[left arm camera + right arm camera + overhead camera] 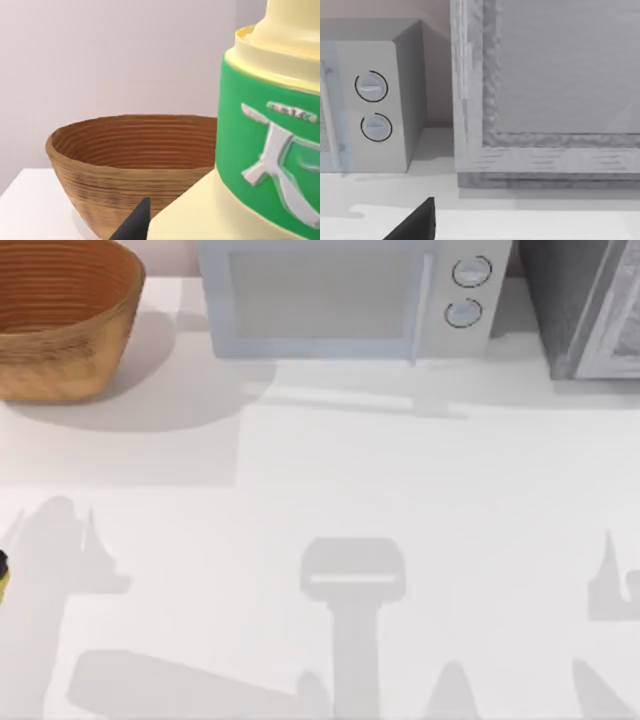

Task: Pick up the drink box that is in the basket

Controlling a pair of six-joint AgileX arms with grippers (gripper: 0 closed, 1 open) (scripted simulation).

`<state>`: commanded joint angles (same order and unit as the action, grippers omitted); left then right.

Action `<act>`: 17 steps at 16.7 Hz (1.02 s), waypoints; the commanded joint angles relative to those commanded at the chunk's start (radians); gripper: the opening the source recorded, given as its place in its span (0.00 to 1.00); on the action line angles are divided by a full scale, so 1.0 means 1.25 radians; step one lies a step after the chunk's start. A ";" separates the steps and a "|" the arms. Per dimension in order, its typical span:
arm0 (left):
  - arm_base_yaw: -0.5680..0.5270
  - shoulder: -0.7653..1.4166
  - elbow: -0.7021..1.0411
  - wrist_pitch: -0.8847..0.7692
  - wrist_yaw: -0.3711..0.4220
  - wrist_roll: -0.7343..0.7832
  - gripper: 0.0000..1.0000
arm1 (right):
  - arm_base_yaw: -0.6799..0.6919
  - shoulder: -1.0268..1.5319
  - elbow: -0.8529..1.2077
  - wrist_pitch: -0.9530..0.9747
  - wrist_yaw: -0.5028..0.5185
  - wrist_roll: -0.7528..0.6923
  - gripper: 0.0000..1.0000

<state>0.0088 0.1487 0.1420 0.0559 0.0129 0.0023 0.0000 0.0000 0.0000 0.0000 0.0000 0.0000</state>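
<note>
Ribbed orange-brown basket [60, 325] — round, thick-rimmed

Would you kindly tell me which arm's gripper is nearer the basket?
Left: its wrist view faces the basket close ahead. The right wrist view faces the microwave and a grey cabinet, across the table.

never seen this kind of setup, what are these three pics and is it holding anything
A simulated two-armed robot works at a white table. One picture looks down from above; the other two come from cameras on the wrists. On the table stand a woven basket, a white microwave and a grey framed box. By the left gripper, very near its camera, is a pale yellow container with a green label, the basket behind it; whether it is gripped I cannot tell. The right gripper faces the microwave.
</note>
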 joint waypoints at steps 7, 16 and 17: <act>-0.007 -0.119 -0.114 -0.045 -0.010 -0.002 0.00 | 0.000 0.000 0.000 0.000 0.000 0.000 1.00; -0.122 0.050 -0.099 0.093 -0.186 0.019 0.00 | 0.000 0.000 0.000 0.000 0.000 0.000 1.00; -0.145 0.095 -0.094 0.130 -0.242 0.022 0.00 | 0.000 0.000 0.000 0.000 0.000 0.000 1.00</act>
<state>-0.1730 0.2670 0.0239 0.2180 -0.2902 0.0297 0.0000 0.0000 0.0000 0.0000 0.0000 0.0000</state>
